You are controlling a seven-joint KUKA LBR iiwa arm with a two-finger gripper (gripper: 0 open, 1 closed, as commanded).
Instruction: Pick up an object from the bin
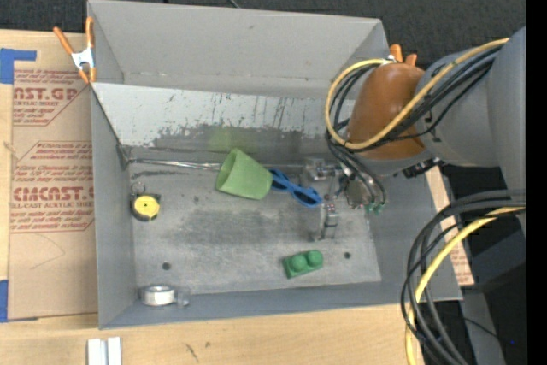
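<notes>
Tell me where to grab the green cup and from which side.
Probably across its middle, from straight above: the green cup lies on its side, rounded wall up. Avoid the end where a blue tool lies beside it.

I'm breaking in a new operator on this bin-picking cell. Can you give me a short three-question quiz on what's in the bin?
1. True or false: the light green plastic cup stands upright.
2. Short answer: what lies between the cup and the hand?
3. Where is the small yellow round disc? A) near the left wall, as the camera sees it, of the grey metal bin B) under the hand C) inside the cup

Key: 1 false, it lies on its side. 2 the thin blue plastic piece. 3 A.
</notes>
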